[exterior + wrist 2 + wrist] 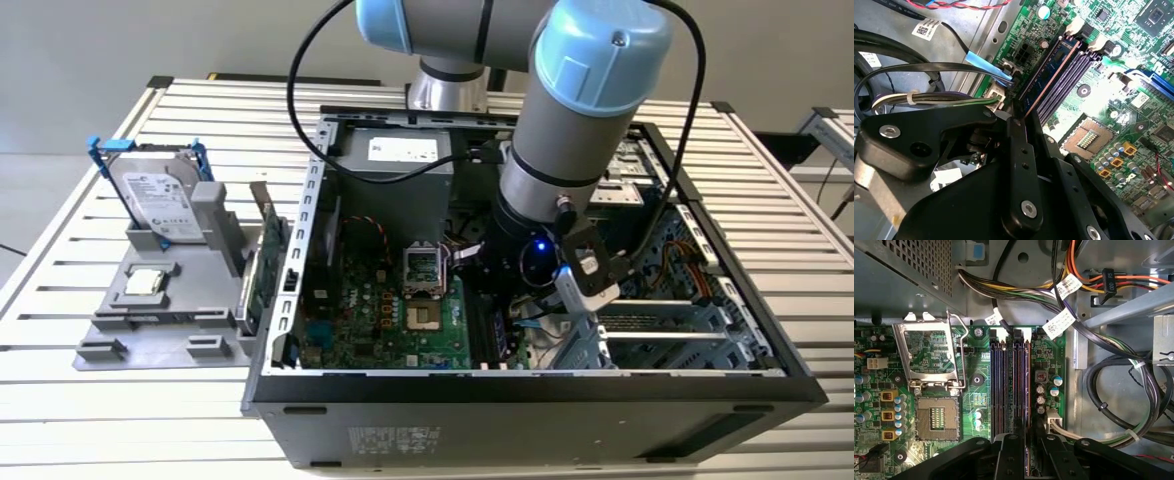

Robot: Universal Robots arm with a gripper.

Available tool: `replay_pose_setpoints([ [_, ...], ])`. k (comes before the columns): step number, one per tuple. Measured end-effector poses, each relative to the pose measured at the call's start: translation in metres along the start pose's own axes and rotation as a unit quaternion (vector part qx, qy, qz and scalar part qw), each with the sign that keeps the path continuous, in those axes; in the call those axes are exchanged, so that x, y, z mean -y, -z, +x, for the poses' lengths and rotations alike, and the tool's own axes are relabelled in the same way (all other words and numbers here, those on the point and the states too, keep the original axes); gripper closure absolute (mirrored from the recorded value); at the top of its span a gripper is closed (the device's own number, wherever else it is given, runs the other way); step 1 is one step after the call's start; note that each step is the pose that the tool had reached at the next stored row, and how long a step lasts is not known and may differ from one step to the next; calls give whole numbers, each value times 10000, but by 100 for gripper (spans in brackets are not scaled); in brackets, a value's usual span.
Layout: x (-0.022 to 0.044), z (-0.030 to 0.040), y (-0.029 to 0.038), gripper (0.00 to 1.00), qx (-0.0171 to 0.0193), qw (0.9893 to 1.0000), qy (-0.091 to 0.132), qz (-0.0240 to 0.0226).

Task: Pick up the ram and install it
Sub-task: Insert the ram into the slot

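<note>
Second wrist view: the gripper [1026, 117] pinches the ram [1051, 70] edge-on, the stick seated in a slot [1064, 82] directly below its fingertips.

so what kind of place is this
Probably a robotics lab or test bench for computer assembly: an open computer case sits on a slatted metal table, with a hard drive held in a grey fixture.

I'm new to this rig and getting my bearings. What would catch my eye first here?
The grey-and-blue robot arm plunging into the open computer case. In both wrist views its gripper stands over the motherboard's memory slots, with the ram standing on edge in the outermost slot, beside the open, empty CPU socket.
</note>
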State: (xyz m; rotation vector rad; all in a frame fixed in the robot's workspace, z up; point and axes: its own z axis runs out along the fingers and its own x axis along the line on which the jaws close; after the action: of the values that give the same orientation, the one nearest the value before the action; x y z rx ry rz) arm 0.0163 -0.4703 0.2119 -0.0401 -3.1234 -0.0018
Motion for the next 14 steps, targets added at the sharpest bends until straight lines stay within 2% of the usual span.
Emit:
replay_pose_setpoints([
  [4, 0, 0, 0, 100, 0, 10000, 0, 0],
  [5, 0, 0, -1, 0, 0, 10000, 0, 0],
  [12, -1, 0, 2, 0, 1, 10000, 0, -2],
  [14, 0, 0, 24, 0, 0, 10000, 0, 0],
])
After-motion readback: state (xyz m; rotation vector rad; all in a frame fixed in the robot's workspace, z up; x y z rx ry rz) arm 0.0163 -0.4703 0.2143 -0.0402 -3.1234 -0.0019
